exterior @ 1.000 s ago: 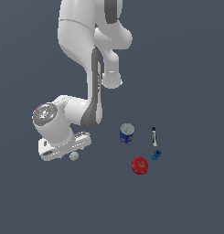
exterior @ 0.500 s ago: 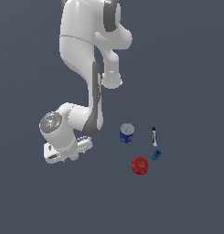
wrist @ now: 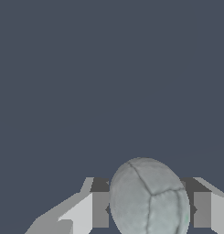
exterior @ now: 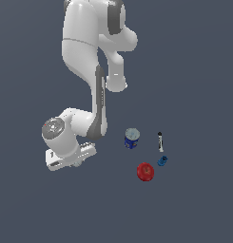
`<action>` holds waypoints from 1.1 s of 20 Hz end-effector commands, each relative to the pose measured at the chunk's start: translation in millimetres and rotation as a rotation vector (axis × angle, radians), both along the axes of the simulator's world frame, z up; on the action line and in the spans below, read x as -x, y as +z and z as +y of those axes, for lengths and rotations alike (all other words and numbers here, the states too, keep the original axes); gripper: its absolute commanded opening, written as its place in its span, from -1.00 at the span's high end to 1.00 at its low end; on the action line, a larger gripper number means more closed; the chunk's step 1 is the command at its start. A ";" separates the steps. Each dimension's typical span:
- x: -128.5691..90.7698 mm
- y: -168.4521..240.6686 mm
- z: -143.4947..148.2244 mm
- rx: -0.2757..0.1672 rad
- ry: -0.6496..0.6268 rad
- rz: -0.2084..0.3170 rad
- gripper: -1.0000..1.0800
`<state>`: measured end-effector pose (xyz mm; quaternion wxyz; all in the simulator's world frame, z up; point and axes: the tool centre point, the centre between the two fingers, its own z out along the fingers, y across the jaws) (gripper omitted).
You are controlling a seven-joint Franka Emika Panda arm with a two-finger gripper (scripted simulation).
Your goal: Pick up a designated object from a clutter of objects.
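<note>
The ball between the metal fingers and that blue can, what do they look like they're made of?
The ball looks like stitched leather or vinyl: pale grey, matte, with dark seam lines dividing panels. It sits between the end effector fingers. The blue can looks like printed metal with a pale lid, though it is too small to be sure. Both are simulator renders, so this is only their look.

Showing are one pale ball (wrist: 150, 197), one blue can (exterior: 131, 138), one red apple (exterior: 145, 172), one small blue piece (exterior: 162, 161), and what looks like one thin stick (exterior: 160, 141).
</note>
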<state>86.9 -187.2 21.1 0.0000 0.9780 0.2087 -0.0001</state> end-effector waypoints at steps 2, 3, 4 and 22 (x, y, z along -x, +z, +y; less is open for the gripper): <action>-0.2 -0.1 0.4 0.000 0.000 0.000 1.00; -0.2 -0.1 0.4 0.000 0.000 0.000 1.00; 0.0 0.0 0.0 0.000 0.000 0.000 1.00; 9.6 86.6 25.2 0.000 0.000 0.000 1.00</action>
